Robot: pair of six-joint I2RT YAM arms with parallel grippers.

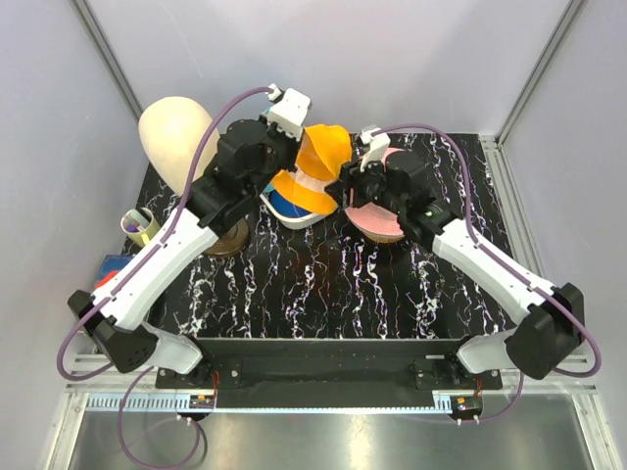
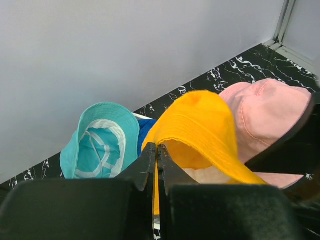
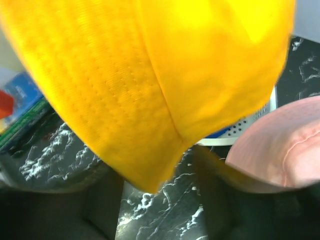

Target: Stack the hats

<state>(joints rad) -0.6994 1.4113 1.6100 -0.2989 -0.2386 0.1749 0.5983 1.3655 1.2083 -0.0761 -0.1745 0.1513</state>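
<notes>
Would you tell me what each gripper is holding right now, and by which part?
The left gripper pinches the orange-yellow hat by its brim edge. The right gripper is open and holds nothing yet.

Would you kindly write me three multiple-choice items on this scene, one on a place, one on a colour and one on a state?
1. Where is the head in the top view?
A far left
B far right
C near middle

2. What colour is the hat in the left claw?
A teal
B pink
C yellow

3. How does the left claw stand?
A wide open
B shut on the hat's brim
C out of view

Answers:
1 A, the head sits by the far left corner.
2 C, the hat is yellow in every view.
3 B, its jaws meet on the brim in the left wrist view.
</notes>
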